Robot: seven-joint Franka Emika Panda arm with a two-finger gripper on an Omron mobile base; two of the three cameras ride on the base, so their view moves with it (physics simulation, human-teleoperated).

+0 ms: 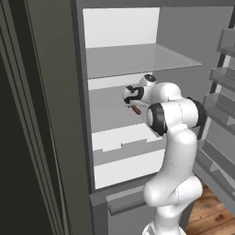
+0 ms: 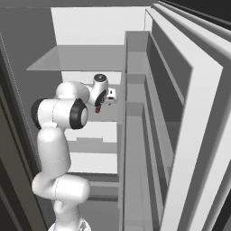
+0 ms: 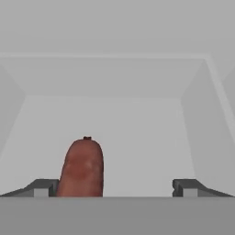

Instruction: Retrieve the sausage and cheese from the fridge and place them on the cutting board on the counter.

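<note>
- The jaws stood spread wide, nothing pinched between them; in the hand view the two dark finger tips (image 3: 41,187) rose well apart at the bottom edge.
- The gripper (image 3: 114,188) was reaching into the fridge (image 1: 69,137), level with the middle shelf.
- The sausage (image 3: 81,167) lay between the tips but far off centre, just beside the one at the left of the hand view and possibly touching it; I could not tell which.
- It lay end-on to the camera, its rounded end pointing away along the shelf (image 3: 137,137).
- From the left base view a sliver of red showed just below the hand (image 1: 133,95), on the same white shelf.
- Judged by its look, the sausage was light, short and round, so likely to roll or skid on the smooth shelf if nudged from one side.
- Its skin looked smooth and glossy, likely slippery; it would probably give a little under pressure without breaking.
- The best hold seemed to be across its middle, pads on the two long sides, after shifting the hand sideways to centre it.
- A close from this offset risked one finger pushing it away before the other arrived.
- The cheese was not to be made out in these views.
</note>
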